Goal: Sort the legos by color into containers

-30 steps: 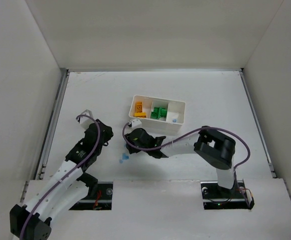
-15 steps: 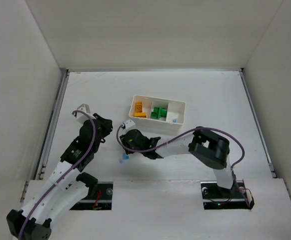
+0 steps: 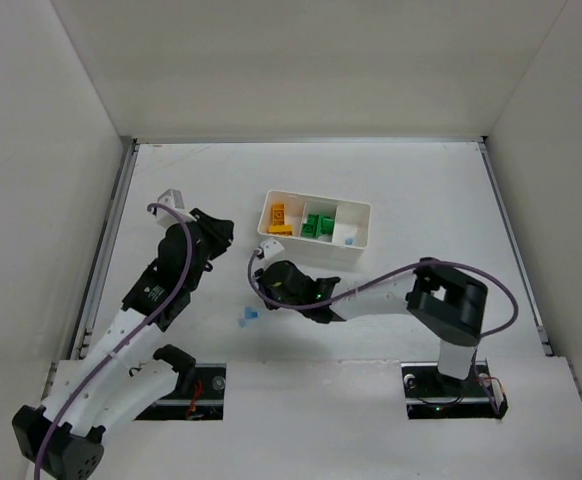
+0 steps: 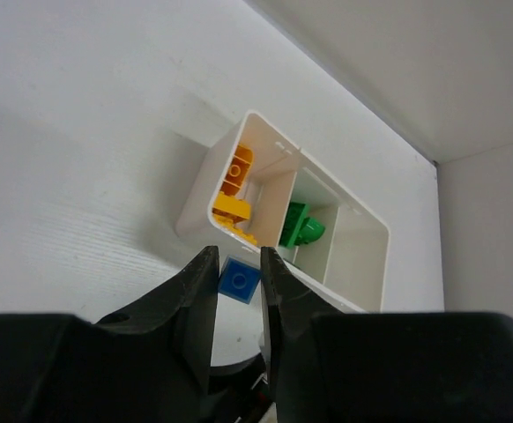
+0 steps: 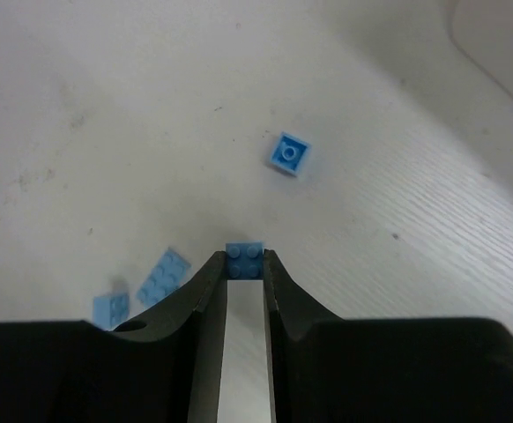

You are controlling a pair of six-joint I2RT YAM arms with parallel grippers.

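Note:
The white three-compartment tray (image 3: 361,228) holds yellow-orange bricks (image 3: 279,219) on the left, green bricks (image 3: 318,225) in the middle and one light-blue brick (image 3: 349,240) on the right. My left gripper (image 3: 218,233) is raised left of the tray. In the left wrist view it (image 4: 237,257) is shut on a blue brick (image 4: 239,280), in front of the tray's (image 4: 202,203) yellow end. My right gripper (image 3: 269,282) is low over the table below the tray. In the right wrist view it (image 5: 244,265) is shut on a small light-blue brick (image 5: 244,252).
Loose light-blue bricks lie on the table near my right gripper: one upside down (image 5: 290,153) ahead of it, two more (image 5: 162,276) (image 5: 111,308) to its left. They show as a small blue cluster in the top view (image 3: 248,318). White walls enclose the table.
My left arm has risen and swung up and right toward the tray's left end. My right gripper has closed on a light-blue brick, staying near the loose blue bricks.

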